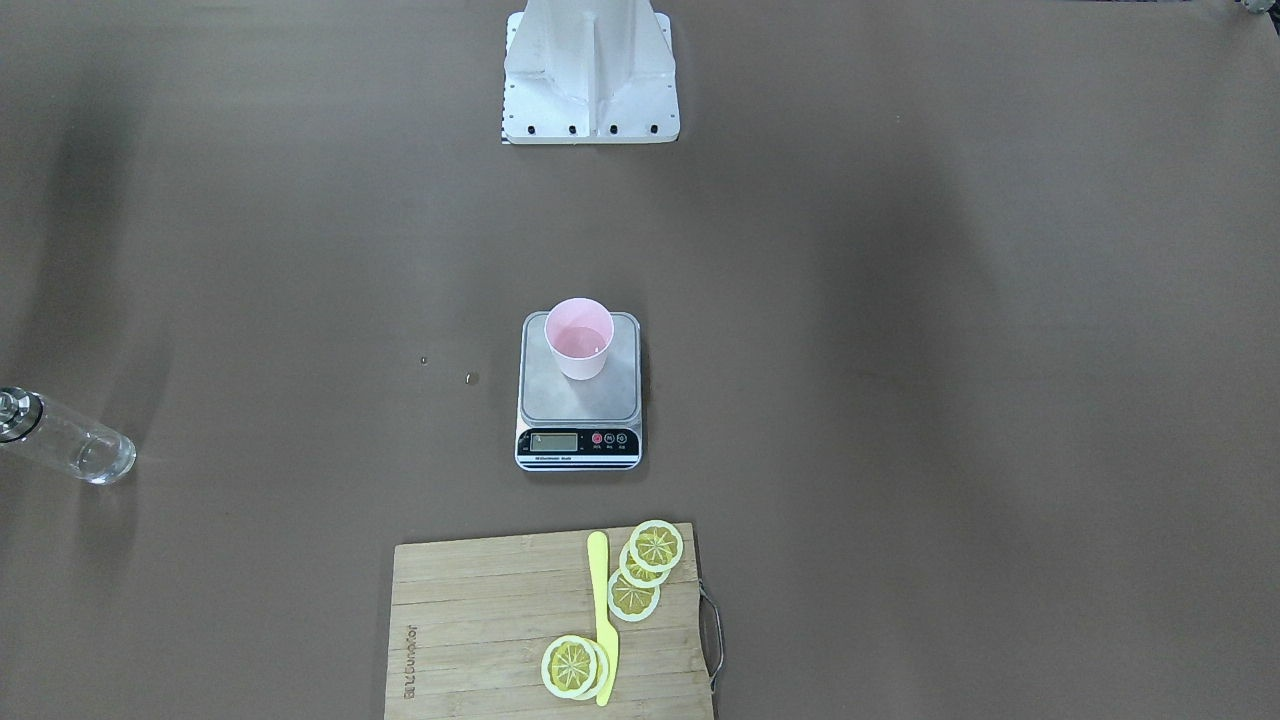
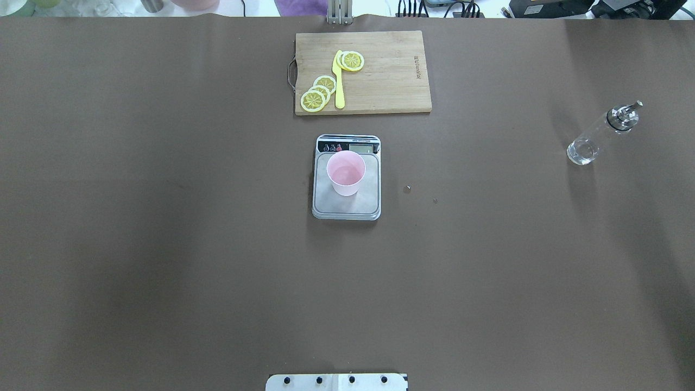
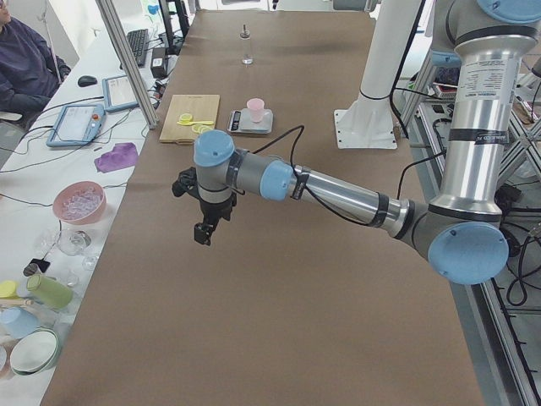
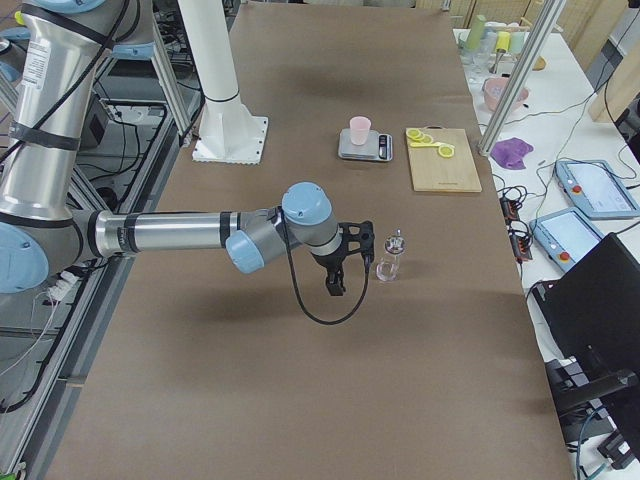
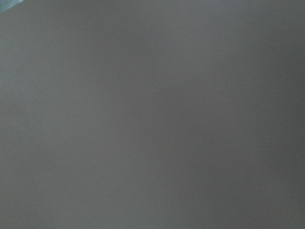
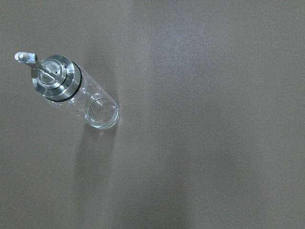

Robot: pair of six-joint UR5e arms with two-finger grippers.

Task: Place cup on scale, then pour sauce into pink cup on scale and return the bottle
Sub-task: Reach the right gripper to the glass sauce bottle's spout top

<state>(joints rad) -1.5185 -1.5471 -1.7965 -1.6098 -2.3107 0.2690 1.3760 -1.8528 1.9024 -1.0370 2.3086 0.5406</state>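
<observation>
The cup sits on the scale. The bottle stands alone, well off to the robot's right, and nothing holds it. So the job looks done or almost done. I cannot tell if sauce is in the cup. If not, the right claw, near the bottle, must grab it. I cannot tell if that claw or the left claw is spread or pressed together. I count one cup, one scale, one bottle, one board, one knife and five lemon slices.
</observation>
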